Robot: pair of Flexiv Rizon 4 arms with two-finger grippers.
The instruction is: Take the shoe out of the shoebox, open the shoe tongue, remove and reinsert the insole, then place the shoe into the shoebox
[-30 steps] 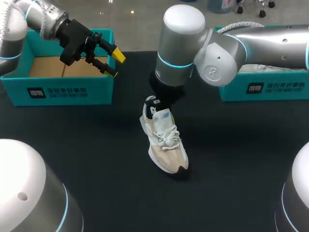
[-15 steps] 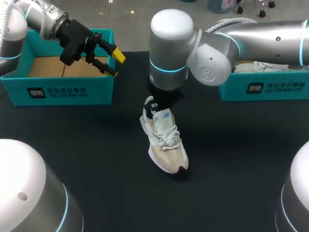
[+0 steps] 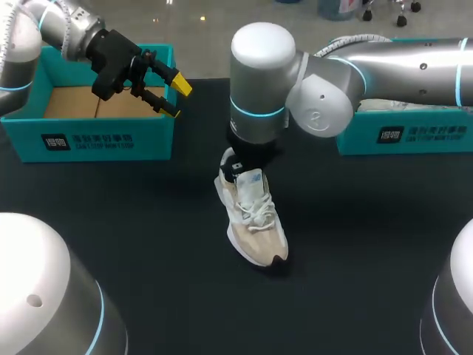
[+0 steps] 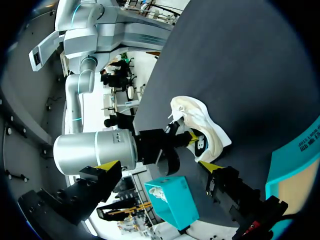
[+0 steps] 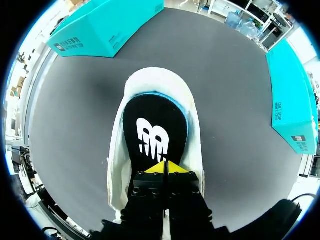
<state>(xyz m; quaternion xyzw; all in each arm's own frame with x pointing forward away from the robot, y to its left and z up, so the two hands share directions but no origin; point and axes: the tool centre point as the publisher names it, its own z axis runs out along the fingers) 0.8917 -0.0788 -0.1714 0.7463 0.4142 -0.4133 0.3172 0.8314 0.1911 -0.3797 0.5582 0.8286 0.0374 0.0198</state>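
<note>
Right tool (image 5: 164,169), pinching the insole (image 5: 155,125) at the heel of the shoe (image 3: 255,222), has barely moved; left tool (image 3: 176,100) stays open

My black table (image 3: 148,244), carrying one shoe and two teal boxes.
The pale shoe (image 3: 253,214) stands on its sole near the table's middle, with its dark toe toward my robot's base and its heel toward the far edge. Well off to the shoe's left and farther back sits an open teal shoebox (image 3: 96,137), brown cardboard showing inside. Well off to the shoe's right, also farther back, sits a second teal box (image 3: 414,137) with white paper in it.
</note>
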